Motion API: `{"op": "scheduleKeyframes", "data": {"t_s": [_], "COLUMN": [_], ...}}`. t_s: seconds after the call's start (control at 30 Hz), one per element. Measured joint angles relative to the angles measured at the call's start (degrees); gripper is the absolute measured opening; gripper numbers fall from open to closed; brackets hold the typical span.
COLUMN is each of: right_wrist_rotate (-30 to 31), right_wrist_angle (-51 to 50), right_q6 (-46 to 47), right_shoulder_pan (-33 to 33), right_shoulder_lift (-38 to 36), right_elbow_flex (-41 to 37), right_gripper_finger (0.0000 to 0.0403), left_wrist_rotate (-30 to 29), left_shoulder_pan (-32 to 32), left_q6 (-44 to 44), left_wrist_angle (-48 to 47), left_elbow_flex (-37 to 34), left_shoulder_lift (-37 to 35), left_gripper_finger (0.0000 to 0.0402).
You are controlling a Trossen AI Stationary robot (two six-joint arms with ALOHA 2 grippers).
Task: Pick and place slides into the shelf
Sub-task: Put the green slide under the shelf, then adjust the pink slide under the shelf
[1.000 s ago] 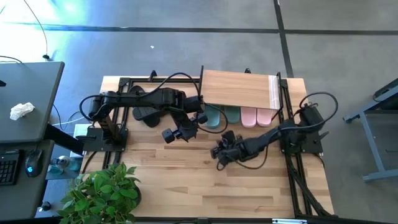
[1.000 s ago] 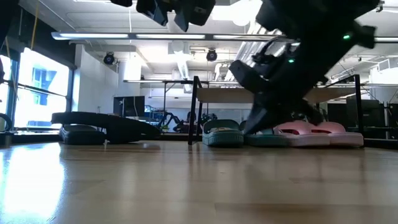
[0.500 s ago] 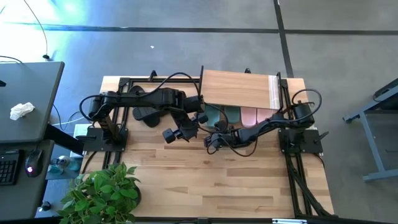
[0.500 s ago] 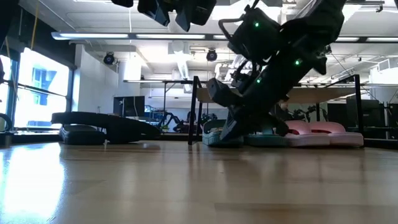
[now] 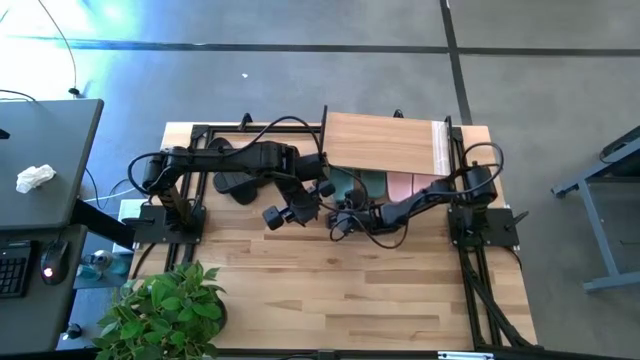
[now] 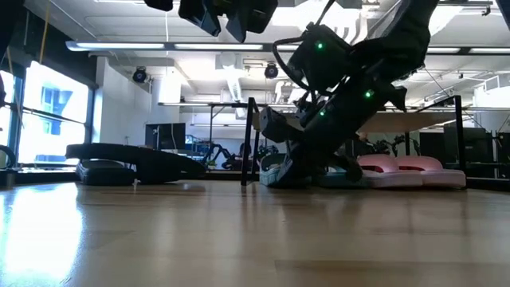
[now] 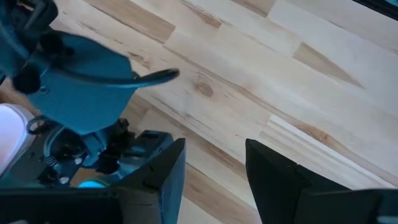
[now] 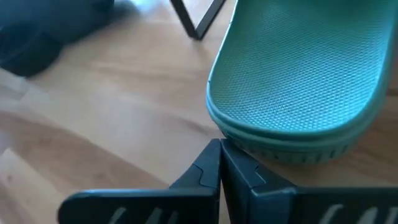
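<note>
The shelf (image 5: 385, 145) stands at the table's far edge. A green pair (image 5: 372, 183) and a pink pair (image 5: 400, 185) lie under it on the tabletop, heels poking out toward the near side. The black slides (image 5: 235, 181) lie left of the shelf; in the low view they show as the black slides (image 6: 135, 163). My right gripper (image 5: 338, 222) is low and shut at the heel of the left green slide (image 8: 292, 74). My left gripper (image 5: 287, 214) hovers open above the table, left of the right one, and holds nothing (image 7: 214, 165). My right gripper (image 8: 219, 155) meets the left green slide with its shut fingertips at the heel end's sole edge (image 8: 227, 138). The fingers come from the table's near side, slanting down. The slide lies flat on the table, its toe end under the shelf.
The shelf's black frame leg (image 8: 199, 18) stands just left of the green slide. A potted plant (image 5: 165, 310) sits at the table's near left corner. Bare wooden tabletop (image 5: 380, 300) stretches across the near half.
My right gripper has moved from the table's middle toward the far edge and the left, and down to the left green slide's heel. The left arm has kept still.
</note>
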Motion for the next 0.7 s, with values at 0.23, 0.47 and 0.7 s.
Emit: {"op": "scheduleKeyframes", "data": {"t_s": [0.23, 0.47, 0.7], "right_wrist_rotate": [-1.2, -3.1, -5.1], "right_wrist_angle": [0.1, 0.1, 1.1], "right_q6": [-0.3, -0.4, -0.5], "right_shoulder_pan": [-1.8, -1.9, 0.4], "right_shoulder_lift": [0.0, 0.0, 0.0], "right_elbow_flex": [0.0, 0.0, 0.0], "right_gripper_finger": [0.0000, 0.0000, 0.0000], "left_wrist_rotate": [-0.1, -0.6, -0.7], "left_shoulder_pan": [0.0, 0.0, 0.0], "left_q6": [-0.4, -0.4, -0.4], "left_wrist_angle": [0.0, 0.0, 0.0], "left_elbow_flex": [0.0, 0.0, 0.0], "left_shoulder_lift": [0.0, 0.0, 0.0], "left_gripper_finger": [0.0152, 0.0152, 0.0152]}}
